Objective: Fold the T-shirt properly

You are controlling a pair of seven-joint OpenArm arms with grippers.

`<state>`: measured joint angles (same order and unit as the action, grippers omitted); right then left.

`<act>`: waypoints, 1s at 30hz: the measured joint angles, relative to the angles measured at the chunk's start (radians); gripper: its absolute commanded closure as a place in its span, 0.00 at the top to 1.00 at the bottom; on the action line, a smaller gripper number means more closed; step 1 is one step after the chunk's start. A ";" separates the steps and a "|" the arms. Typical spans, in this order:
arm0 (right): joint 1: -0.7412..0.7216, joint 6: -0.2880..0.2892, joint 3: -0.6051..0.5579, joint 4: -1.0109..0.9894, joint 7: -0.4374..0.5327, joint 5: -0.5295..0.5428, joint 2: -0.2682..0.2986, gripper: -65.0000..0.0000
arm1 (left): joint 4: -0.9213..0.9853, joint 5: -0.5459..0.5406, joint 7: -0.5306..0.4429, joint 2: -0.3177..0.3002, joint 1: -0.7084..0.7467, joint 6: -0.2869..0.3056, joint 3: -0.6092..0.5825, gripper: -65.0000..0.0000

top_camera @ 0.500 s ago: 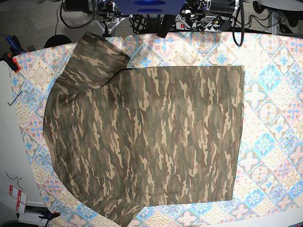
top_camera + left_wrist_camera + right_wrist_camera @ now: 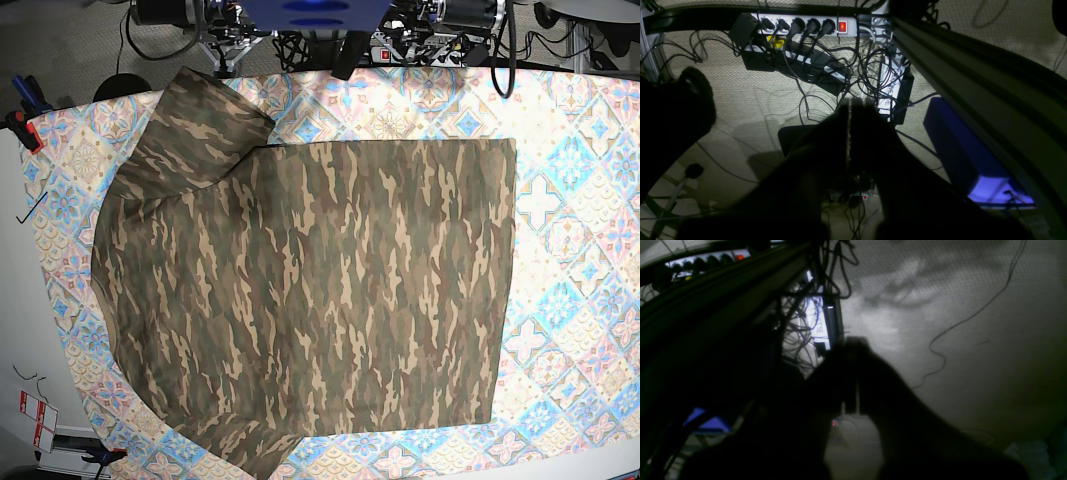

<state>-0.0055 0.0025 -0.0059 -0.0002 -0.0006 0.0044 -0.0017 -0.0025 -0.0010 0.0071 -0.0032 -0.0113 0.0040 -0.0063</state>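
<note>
Spread over the whole work surface is a blue, pink and cream tile-patterned cloth (image 2: 585, 230), and on it lies the large green, brown and tan camouflage T-shirt (image 2: 320, 300). The shirt is laid out flat and covers most of the middle and left of the cloth. Its straight hem edge runs from far to near on the right side, with bare patterned cloth beyond it. One short sleeve (image 2: 205, 125) angles out toward the far left corner, and another part of the shirt reaches the near edge at the lower left. No arm is over the cloth in the base view.

Both wrist cameras look down past the far side of the table onto a pale floor. The left wrist view shows a white power strip (image 2: 800, 26) with black plugs and a lit red switch, a tangle of black cables (image 2: 853, 66), and a blue box (image 2: 960, 150) at the right. The left gripper (image 2: 850, 110) is a dark silhouette with its two fingers pressed together and nothing between them. The right gripper (image 2: 850, 350) is also in shadow, its fingers closed against each other and holding nothing.
</note>
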 measured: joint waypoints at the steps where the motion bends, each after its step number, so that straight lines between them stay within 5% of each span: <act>1: 0.000 0.000 0.000 0.000 0.000 0.000 0.000 0.00 | 0.000 0.000 0.000 0.000 0.000 0.000 0.000 0.00; 30: 0.044 0.002 0.008 0.008 0.018 0.003 0.030 0.00 | 0.000 -0.001 -0.015 -0.028 0.029 0.000 0.000 0.00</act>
<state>0.0383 0.0048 0.0017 0.0078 0.0170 0.0078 0.0284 -0.0029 -0.0021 -0.0078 -0.0315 0.0181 0.0040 -0.0059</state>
